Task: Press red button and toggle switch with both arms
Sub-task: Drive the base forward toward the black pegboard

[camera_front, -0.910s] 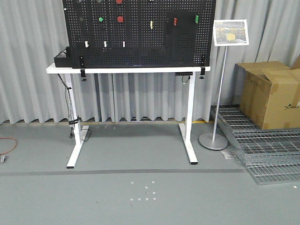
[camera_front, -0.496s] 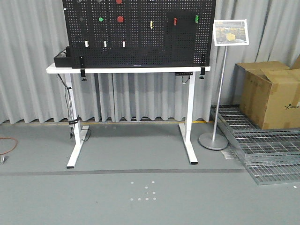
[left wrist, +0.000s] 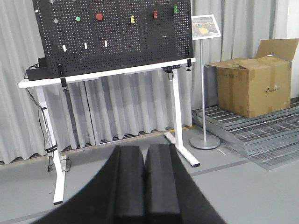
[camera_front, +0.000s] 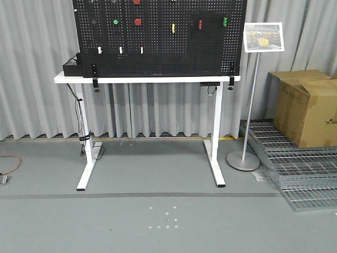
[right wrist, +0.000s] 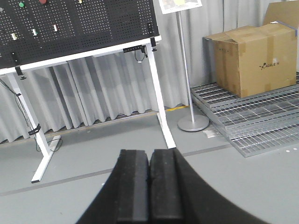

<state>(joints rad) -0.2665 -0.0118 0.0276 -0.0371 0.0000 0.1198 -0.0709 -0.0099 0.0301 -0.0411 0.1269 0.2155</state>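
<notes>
Front view: the black pegboard stands upright on the white table, far across the bare floor. The red button sits in the board's upper left part, just right of a green one. Below them runs a row of three white switches; I cannot tell which of them is the toggle the task means. Neither arm shows here.

Left wrist view: the left claw fills the near bottom edge, its two pads pressed together with nothing between them. The red button lies far ahead, high and a little left of the claw's line, and the white switches sit lower and further left.

Right wrist view: the right claw is likewise closed and empty. Here the board is pushed into the upper left corner, the button cut by the top edge, the switches far left.

Both targets are well apart from both claws. The left arm appears better lined up with the board, so the whole robot probably has to close in first.
</notes>
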